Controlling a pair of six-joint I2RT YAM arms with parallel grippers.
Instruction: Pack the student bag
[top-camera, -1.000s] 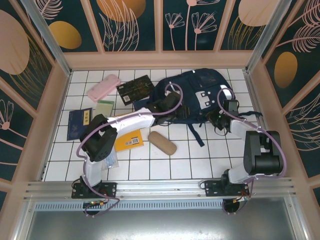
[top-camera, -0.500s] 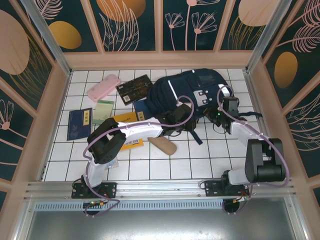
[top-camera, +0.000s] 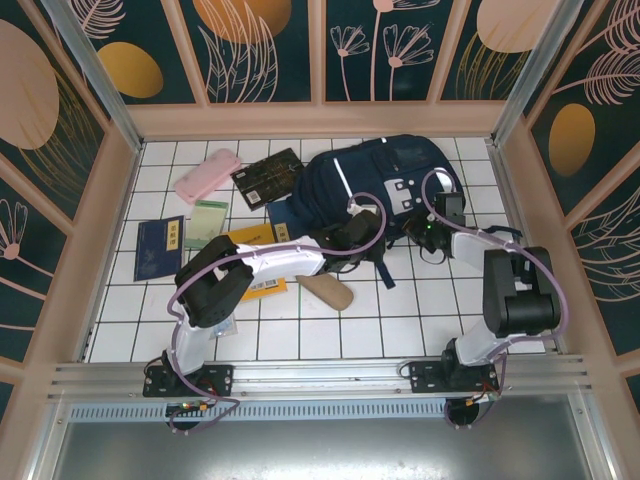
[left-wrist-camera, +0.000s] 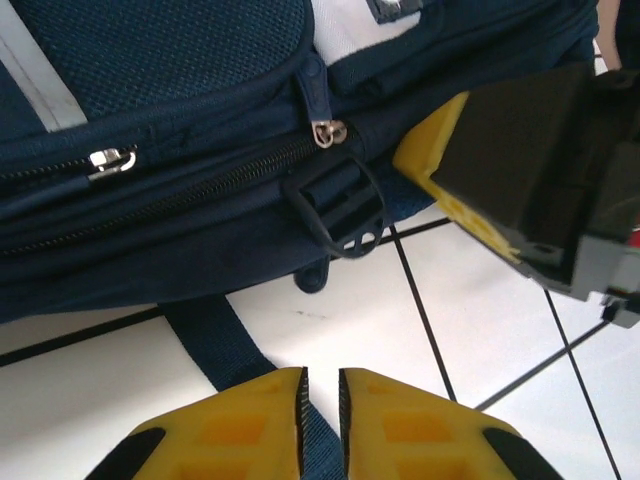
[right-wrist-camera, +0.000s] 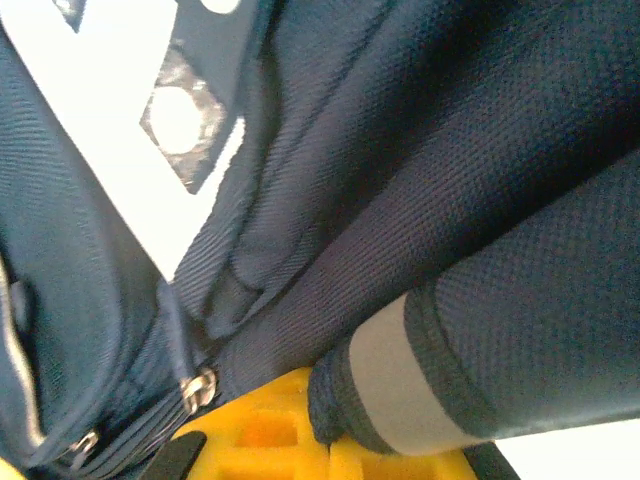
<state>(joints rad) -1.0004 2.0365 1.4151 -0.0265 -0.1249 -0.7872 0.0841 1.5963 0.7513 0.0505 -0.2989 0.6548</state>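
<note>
So the white tiled table (top-camera: 300, 330) takes up the whole floor of the booth. The biggest thing on it is the student bag (top-camera: 385, 180), lying front-up in the far right part, with its grey patches and white stripes facing the overhead camera.

Both arms reach in to its near edge. The right gripper (top-camera: 428, 232) is at the bag's near right corner. From its own wrist cam, the right gripper (right-wrist-camera: 325, 445) looks clamped down on a grey-edged fold of the navy fabric (right-wrist-camera: 450, 200). The left gripper (top-camera: 365, 240) sits just left of it at the bag's near side. On the left wrist cam, the left gripper (left-wrist-camera: 320, 385) has its yellow pads nearly together, with just a thin slit between them. A dark strap (left-wrist-camera: 215, 345) runs from the bag (left-wrist-camera: 180, 90) down under them, and honestly I can't tell if it's pinched.

The loose stuff is spread across the left half:
- a yellow book (top-camera: 250, 238), partly under the left arm
- a dark patterned book (top-camera: 270, 178), just beside the bag
- a navy booklet (top-camera: 160, 247)
- a pale green pad (top-camera: 208, 222)
- a pink case (top-camera: 207, 175)
- a tan case (top-camera: 325, 292), out front

Tiny bits, seen up close, are a black buckle (left-wrist-camera: 340, 205) and a silver zip pull (left-wrist-camera: 325, 132).
</note>
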